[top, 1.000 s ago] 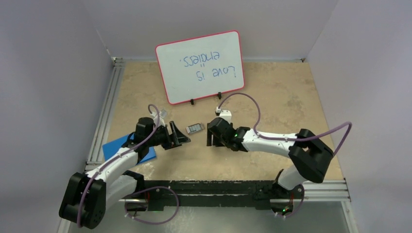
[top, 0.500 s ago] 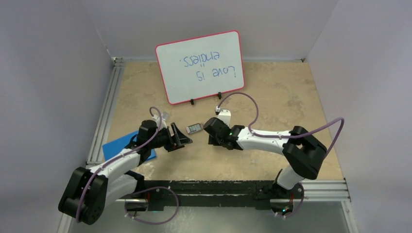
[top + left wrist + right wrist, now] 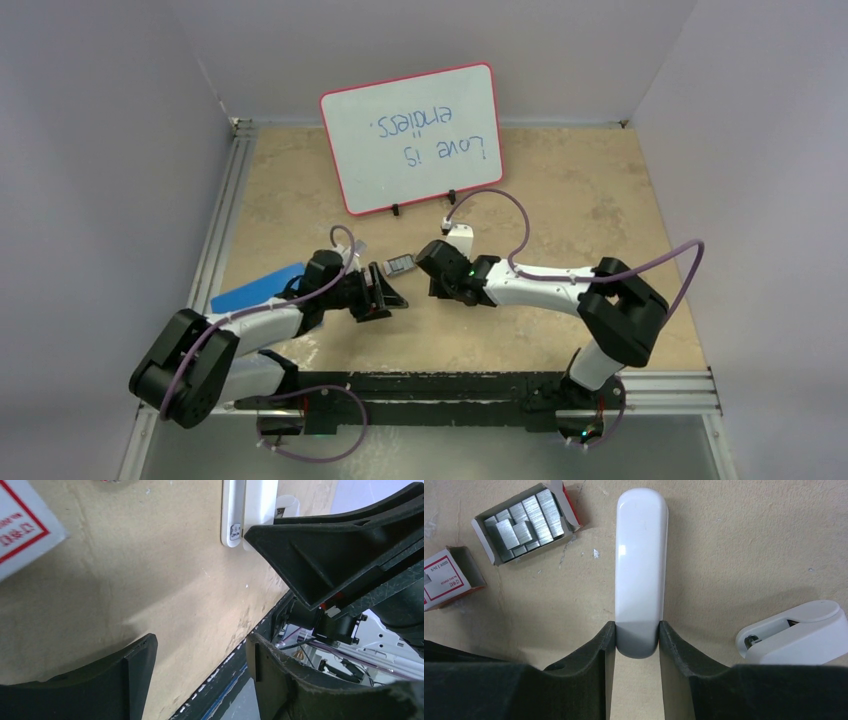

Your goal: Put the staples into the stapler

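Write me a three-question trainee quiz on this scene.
1. True or false: the right tool grips one end of the stapler.
2. The staples lie: A) in an open tray, B) inside the stapler, C) in the right tool.
3. Fill in: the left tool is ___, holding nothing.
Key: 1 true; 2 A; 3 open.

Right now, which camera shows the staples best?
Right wrist: the staples lie in their open tray, upper left, with separate strips plain to see. The top view shows them only as a small grey patch. The left wrist view shows none, just a corner of the box label.
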